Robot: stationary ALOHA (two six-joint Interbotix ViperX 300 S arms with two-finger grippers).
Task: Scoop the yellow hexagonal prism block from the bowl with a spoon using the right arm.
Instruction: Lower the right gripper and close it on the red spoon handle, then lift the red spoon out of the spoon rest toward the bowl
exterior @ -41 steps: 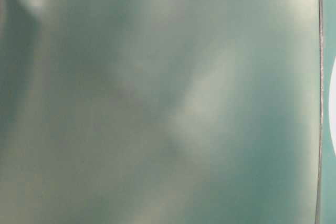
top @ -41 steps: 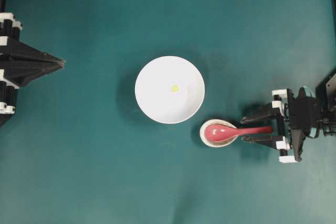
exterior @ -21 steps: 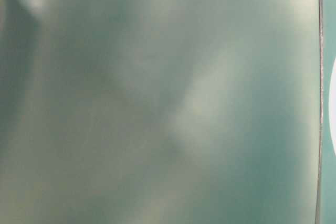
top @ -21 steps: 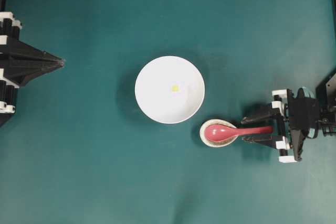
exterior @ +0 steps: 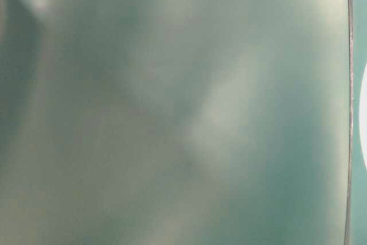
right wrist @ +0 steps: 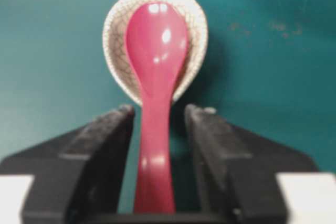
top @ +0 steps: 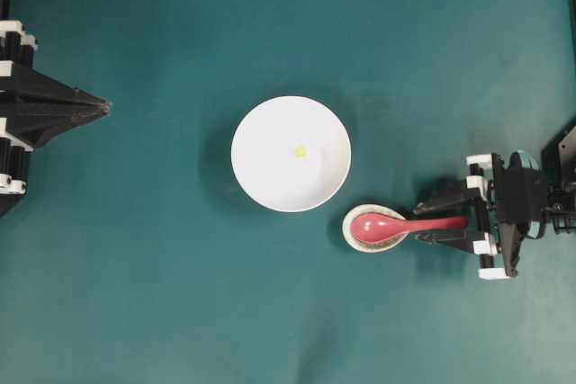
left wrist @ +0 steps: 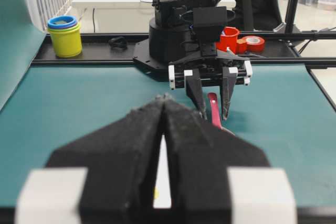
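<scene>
The white bowl sits mid-table with the tiny yellow hexagonal prism block inside it. Just right of the bowl, the pink-red spoon lies with its scoop in a speckled oval rest and its handle pointing right. My right gripper straddles that handle. In the right wrist view the spoon runs between the fingers of the right gripper, with a thin gap on each side, so it is open. At the far left my left gripper is shut and empty, also shown in the left wrist view.
Beyond the table's far edge in the left wrist view stand a yellow cup stack with a blue rim, a red cup and a tape roll. The table-level view is a teal blur.
The right gripper's fingers have drawn closer together around the spoon's handle. The spoon, bowl, block and left arm have not moved.
</scene>
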